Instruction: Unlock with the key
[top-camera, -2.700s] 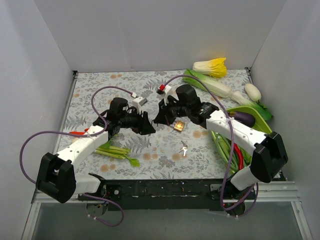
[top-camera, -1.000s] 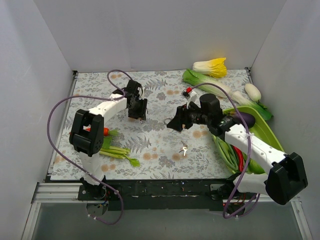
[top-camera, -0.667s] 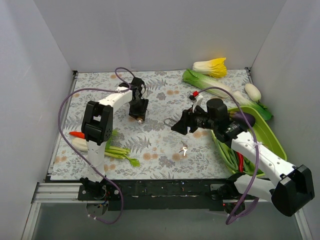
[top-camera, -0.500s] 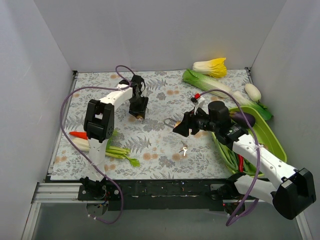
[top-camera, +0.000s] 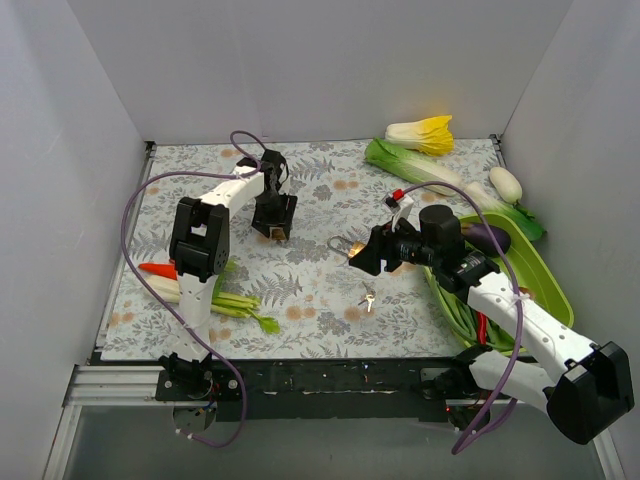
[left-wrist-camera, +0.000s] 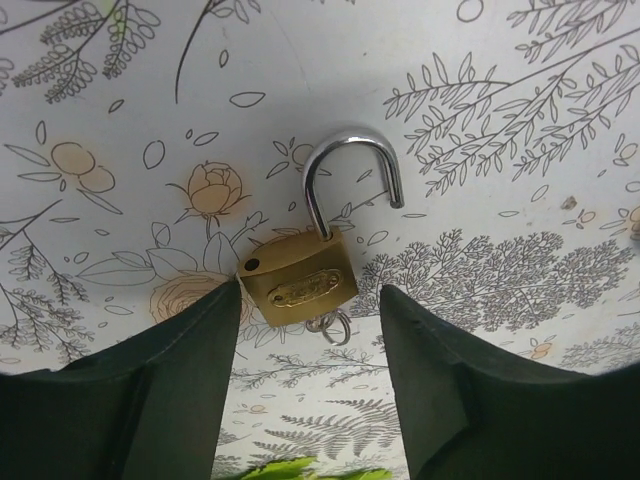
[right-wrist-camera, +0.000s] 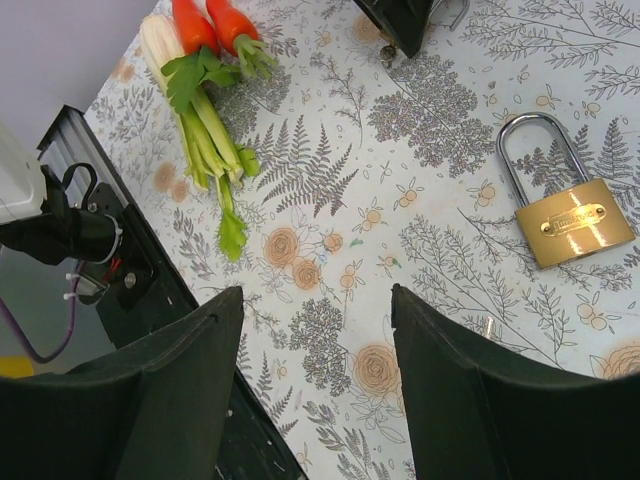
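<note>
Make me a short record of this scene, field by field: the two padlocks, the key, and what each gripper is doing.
small padlock: brass, shackle swung open, lying on the mat
large padlock: brass, shackle shut, flat on the mat
key: loose on the mat, no gripper on it
left gripper: open, fingers either side of the small padlock
right gripper: open, empty, above the mat
</note>
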